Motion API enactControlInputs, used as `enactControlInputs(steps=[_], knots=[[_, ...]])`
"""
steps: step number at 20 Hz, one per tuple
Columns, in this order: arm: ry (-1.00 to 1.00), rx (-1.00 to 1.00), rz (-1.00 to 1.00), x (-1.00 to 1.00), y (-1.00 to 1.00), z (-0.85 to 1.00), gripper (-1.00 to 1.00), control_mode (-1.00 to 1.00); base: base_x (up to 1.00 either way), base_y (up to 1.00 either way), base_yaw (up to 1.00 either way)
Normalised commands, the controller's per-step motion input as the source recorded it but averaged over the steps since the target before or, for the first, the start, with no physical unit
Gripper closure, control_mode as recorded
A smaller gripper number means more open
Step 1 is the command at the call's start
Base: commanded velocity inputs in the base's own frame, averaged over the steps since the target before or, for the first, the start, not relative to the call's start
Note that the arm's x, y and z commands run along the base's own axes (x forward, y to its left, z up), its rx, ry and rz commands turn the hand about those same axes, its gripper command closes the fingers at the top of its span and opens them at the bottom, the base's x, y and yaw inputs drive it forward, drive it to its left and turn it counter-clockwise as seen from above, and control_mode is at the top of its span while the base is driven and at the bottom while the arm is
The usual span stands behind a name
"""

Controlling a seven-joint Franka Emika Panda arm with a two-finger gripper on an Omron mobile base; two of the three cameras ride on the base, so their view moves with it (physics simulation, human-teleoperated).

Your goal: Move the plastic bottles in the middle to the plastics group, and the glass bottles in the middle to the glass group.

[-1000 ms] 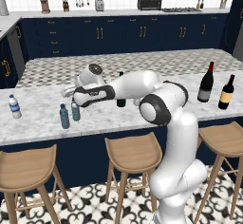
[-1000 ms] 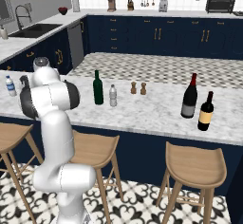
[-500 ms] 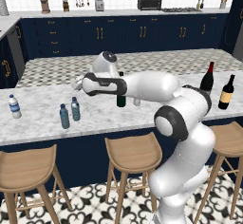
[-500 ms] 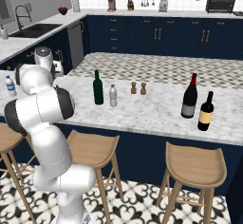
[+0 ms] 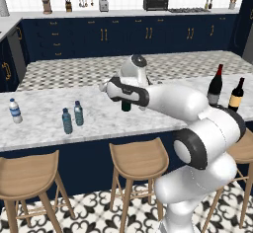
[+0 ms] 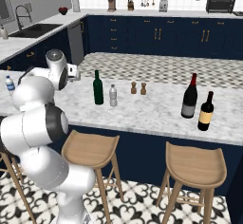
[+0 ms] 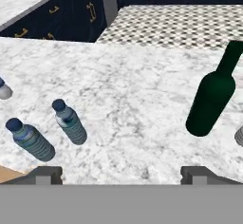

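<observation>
Judging progress at roughly a third: pale blue plastic bottle [image 7: 70, 122] stands just beside darker teal-blue bottle [image 7: 30, 139] w/ white blue-banded bottle [image 5: 15, 111] further left, so one plastic looks sorted. Tall dark green glass bottle [image 6: 98, 88] and clear greyish-white bottle [image 6: 113, 96] stand mid-tabletop [image 6: 152, 111], well apart from red-topped wine bottles [image 6: 190, 96]. Tool [image 7: 121, 174] spread wide, empty, hovering btwn both clusters.

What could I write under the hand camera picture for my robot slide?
Open gripper above the marble counter: green bottle right, two blue bottles left.
</observation>
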Motion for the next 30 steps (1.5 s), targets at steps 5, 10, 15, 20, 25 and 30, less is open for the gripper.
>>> enactControlInputs(steps=[5,10,15,20,25,30], knots=[[0.01,0.0,-0.3,0.16,-0.72,0.17,-1.0,-1.0,0.0,0.0,0.0],[0.0,0.0,-0.27,0.25,-0.65,0.16,-1.0,-1.0,0.0,0.0,0.0],[-0.04,0.09,-0.11,0.37,-0.33,0.19,-1.0,-1.0,0.0,0.0,0.0],[0.04,0.01,0.0,0.44,-0.3,0.02,-1.0,-1.0,0.0,0.0,0.0],[0.13,0.0,0.0,0.36,-0.36,0.0,-1.0,-1.0,0.0,0.0,0.0],[0.06,0.09,0.04,0.53,-0.06,-0.01,-1.0,-1.0,0.0,0.0,0.0]])
